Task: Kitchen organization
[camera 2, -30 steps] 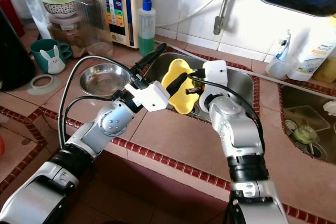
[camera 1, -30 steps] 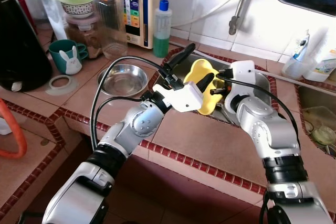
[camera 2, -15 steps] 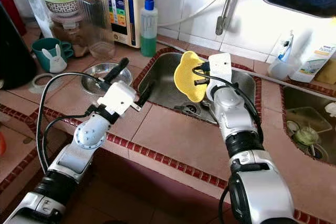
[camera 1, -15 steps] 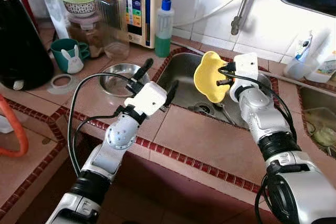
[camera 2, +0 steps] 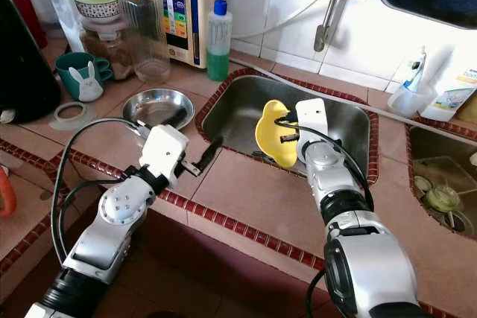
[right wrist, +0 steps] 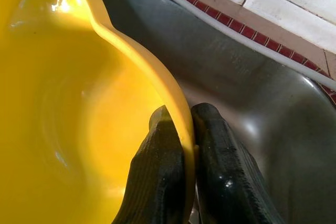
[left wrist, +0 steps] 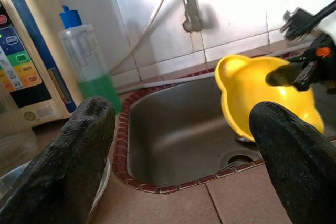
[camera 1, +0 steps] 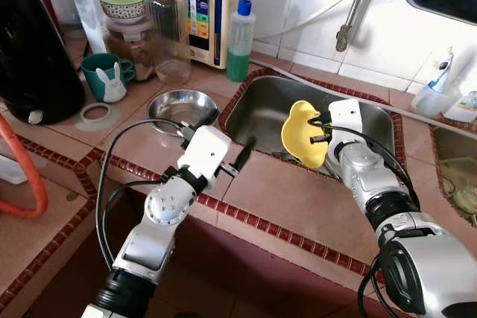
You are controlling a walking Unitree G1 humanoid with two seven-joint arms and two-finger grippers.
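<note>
- Yellow bowl [camera 1: 304, 133] tilted on edge above the sink [camera 1: 262, 106], held off its floor, hollow turned toward the left arm.
- Right claw [right wrist: 182, 145] pinching the bowl's rim, one finger inside, one outside.
- Left claw [camera 1: 228, 141] spread wide and holding nothing, poised over the tiled table [camera 1: 294, 202] at the sink's front left corner, pointed toward the basin.
- Steel dish [camera 1: 181, 107] on the table just left of the sink, near the left claw.
- Green soap bottle [camera 1: 238, 40] upright behind the sink's left corner, beside a white appliance [camera 1: 202, 5].
- Teal mug [camera 1: 104, 77] and black kettle [camera 1: 33, 46] farther left.
</note>
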